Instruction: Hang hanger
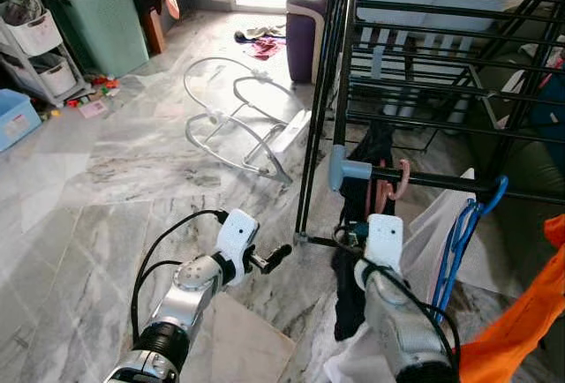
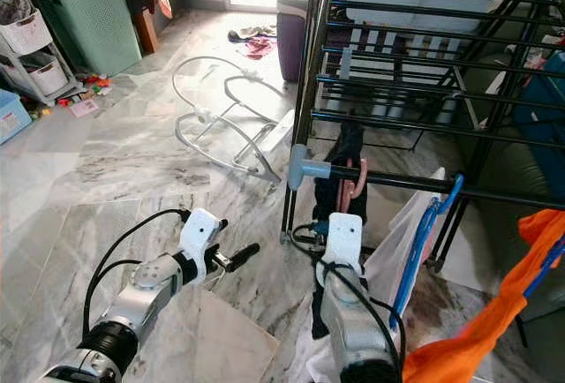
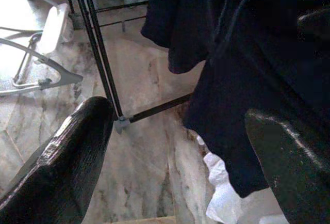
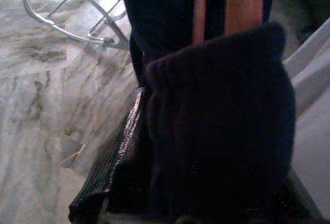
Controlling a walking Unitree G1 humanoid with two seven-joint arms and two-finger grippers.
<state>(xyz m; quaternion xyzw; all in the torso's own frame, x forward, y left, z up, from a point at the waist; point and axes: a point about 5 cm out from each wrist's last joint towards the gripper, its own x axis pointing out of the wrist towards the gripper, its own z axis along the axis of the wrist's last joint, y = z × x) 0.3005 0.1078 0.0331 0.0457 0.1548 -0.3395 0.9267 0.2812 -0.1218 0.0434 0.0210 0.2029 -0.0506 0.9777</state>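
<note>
Pink hanger [image 1: 392, 187] hooked on the drying rack rail [image 1: 441, 182], long axis vertical.
Right gripper [image 1: 353, 235] just below, clamped on its dark garment [image 4: 221, 126]; left gripper [image 1: 281, 255] spread, empty.

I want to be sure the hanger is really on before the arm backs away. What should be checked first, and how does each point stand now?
1. Pink plastic hanger hooked over the black drying rack rail: ok, its hook sits over the rail.
2. Dark garment hanging below the hanger, off the floor: cannot tell.
3. Right gripper released: not ok, its jaws are pressed into dark cloth.
4. Left gripper free: ok, jaws open, beside the rack's leg.
5. Blue plastic hanger with white cloth clear of the right arm: cannot tell, it hangs close beside it.
</note>
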